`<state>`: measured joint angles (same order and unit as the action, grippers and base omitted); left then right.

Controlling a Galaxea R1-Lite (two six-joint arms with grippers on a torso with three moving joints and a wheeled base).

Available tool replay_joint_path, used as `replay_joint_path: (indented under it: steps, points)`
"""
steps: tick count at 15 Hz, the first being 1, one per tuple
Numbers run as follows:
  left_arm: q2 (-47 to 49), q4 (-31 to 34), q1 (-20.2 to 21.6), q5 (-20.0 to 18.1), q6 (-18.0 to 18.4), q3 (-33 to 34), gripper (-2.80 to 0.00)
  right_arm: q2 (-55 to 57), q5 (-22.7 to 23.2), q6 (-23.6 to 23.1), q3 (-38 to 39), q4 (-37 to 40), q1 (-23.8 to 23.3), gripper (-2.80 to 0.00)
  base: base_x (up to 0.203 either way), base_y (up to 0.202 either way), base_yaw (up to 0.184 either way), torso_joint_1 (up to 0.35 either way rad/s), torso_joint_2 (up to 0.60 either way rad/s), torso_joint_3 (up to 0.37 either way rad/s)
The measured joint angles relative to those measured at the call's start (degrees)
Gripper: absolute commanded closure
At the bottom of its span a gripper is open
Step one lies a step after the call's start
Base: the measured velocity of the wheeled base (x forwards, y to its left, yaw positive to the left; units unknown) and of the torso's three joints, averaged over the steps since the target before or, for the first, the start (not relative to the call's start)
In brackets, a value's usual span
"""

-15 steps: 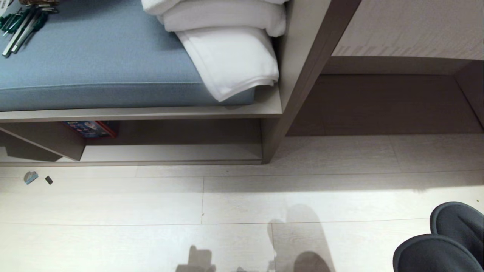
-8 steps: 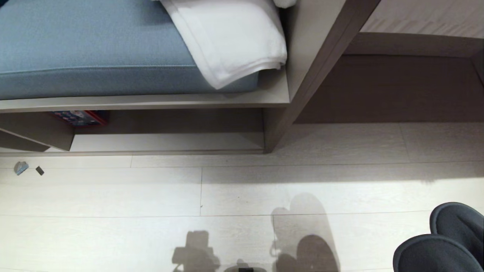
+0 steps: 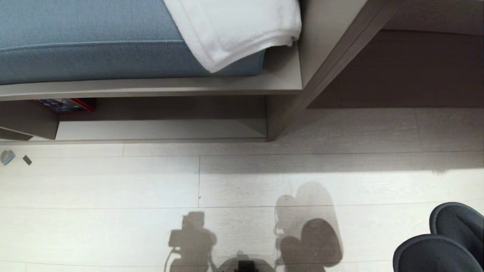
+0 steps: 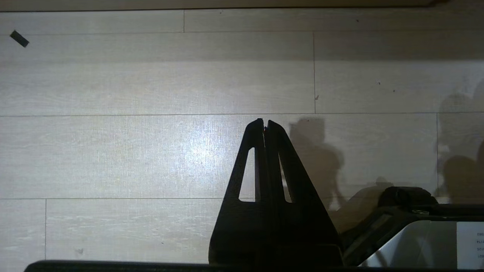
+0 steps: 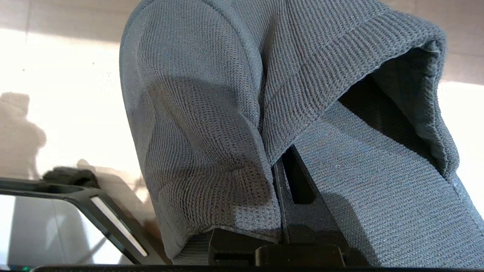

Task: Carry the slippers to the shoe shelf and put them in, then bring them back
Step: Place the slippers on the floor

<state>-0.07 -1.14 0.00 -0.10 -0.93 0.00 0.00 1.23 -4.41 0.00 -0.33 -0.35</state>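
Pale plank floor (image 3: 113,189), sunlit band; blue-cushioned bench (image 3: 94,37), white towel (image 3: 234,30) draped over cushion

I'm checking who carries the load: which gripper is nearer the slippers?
Right. The right gripper is shut on the slippers; the left gripper hangs shut over bare floor, apart from them.

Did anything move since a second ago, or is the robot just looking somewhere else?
Mostly the robot's whole body moved: the bench, white towel and shoe shelf slid up the head view, and more floor shows. The slippers stayed in the same corner, still pinched in the right gripper. The left gripper stays shut, holding nothing.
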Motion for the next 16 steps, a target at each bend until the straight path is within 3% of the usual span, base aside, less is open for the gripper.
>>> replay_joint_path:
  steps: [16]
  points:
    - [0.0,0.02,0.02,0.0,0.05,0.0,0.0,0.05,0.06,-2.61,0.0,-0.1,0.0,0.0,0.0,0.0,0.0,0.003,0.0,-0.196]
